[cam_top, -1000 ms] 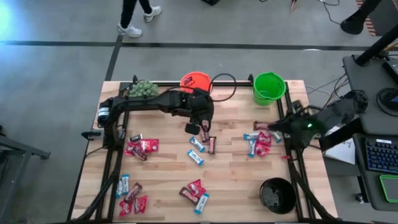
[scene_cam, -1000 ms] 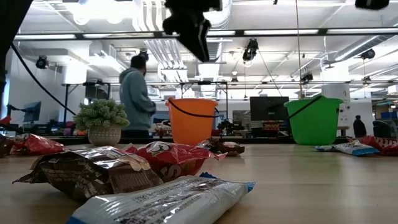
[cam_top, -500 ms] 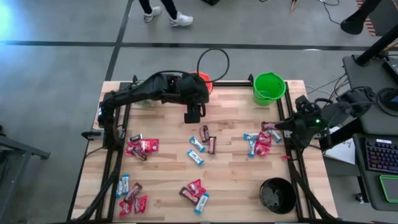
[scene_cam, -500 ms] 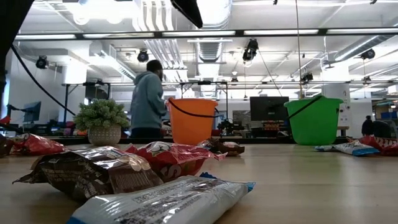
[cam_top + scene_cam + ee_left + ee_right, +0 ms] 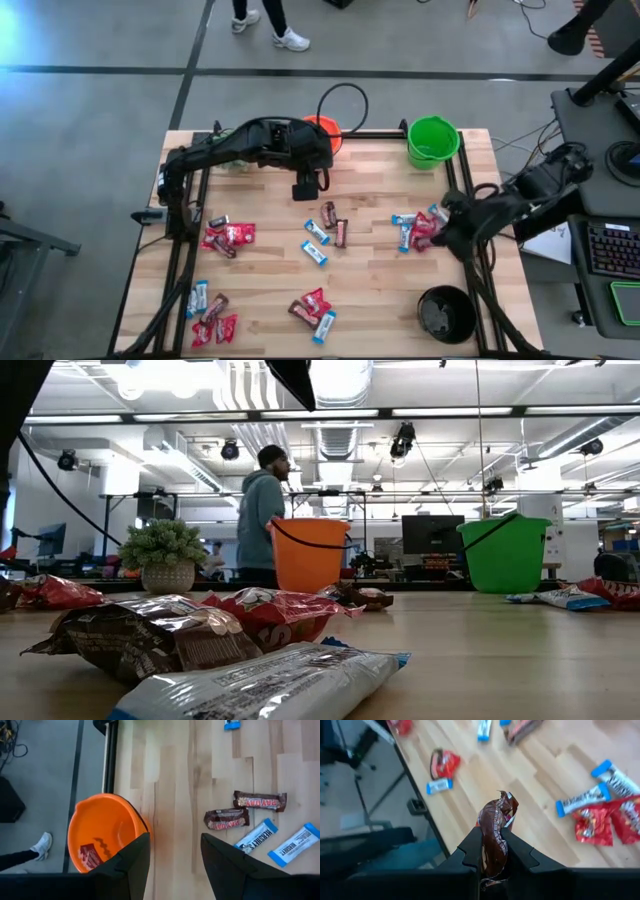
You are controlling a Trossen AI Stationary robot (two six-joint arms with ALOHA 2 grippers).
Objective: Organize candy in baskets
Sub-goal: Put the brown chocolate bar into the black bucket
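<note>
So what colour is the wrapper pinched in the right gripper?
Dark brown candy, clearest in the right wrist view.

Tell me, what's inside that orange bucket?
One red wrapped candy lies on the floor of the orange bucket. The left tool's finger covers part of the bucket's inside.

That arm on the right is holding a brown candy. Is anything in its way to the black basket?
Nothing visible is. The right gripper, shut on a brown candy, hangs near the table's right edge, and the black basket stands just in front of it by the same edge, with only bare wood beside that path.
</note>
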